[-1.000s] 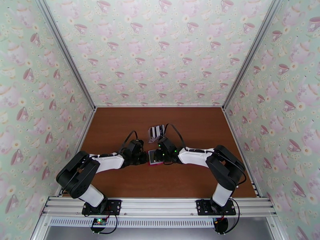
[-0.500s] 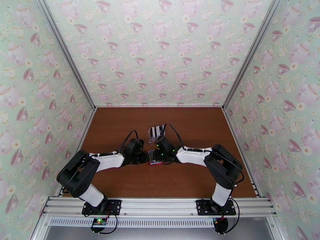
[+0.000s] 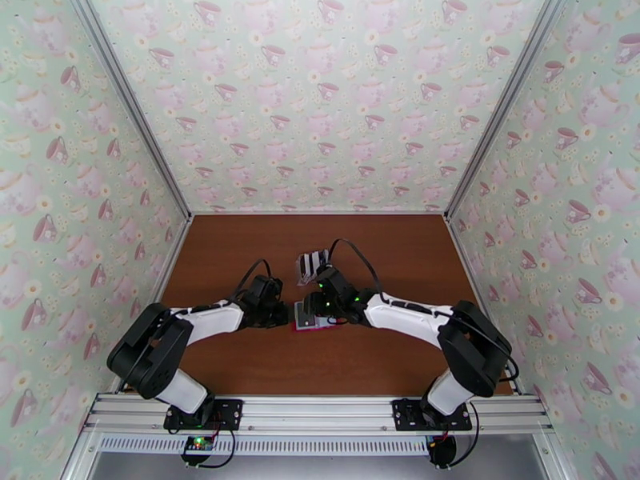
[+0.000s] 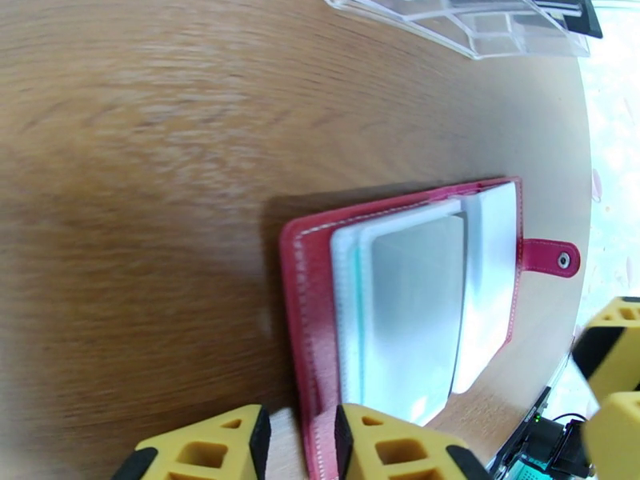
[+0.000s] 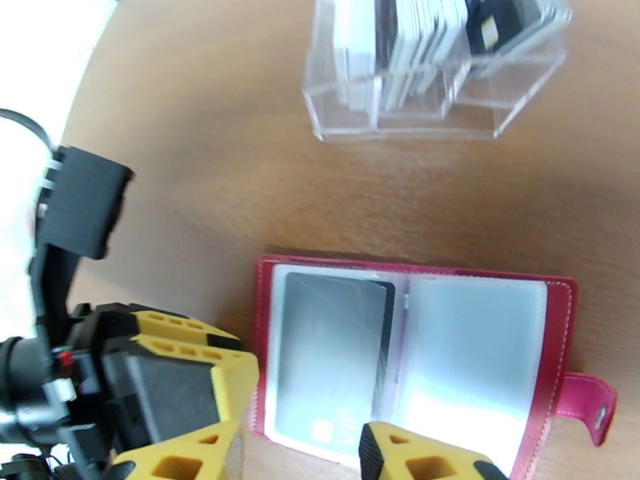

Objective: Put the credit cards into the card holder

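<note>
- I have the card holder [image 5: 412, 358] lying open and flat on the table [image 5: 200, 154]. In my right wrist view its snap tab points to 3 o'clock.
- One dark card [image 5: 332, 354] sits in the 9 o'clock pocket. The 3 o'clock pocket looks empty to me.
- The other credit cards [image 5: 416, 42] stand on edge in the clear rack [image 5: 436, 66], at 12 o'clock from the holder and apart from it.
- My left gripper [image 4: 298, 430] is at the holder's 9 o'clock edge with its jaws narrow. One finger lies over the red cover, but I cannot tell whether it pinches that cover.
- My right gripper [image 5: 300, 446] hovers at the holder's 6 o'clock edge, jaws wide and carrying nothing.
- My judgement is that the job is at an early stage: one card is in and many are left. The next move would be a fetch from the rack.
</note>
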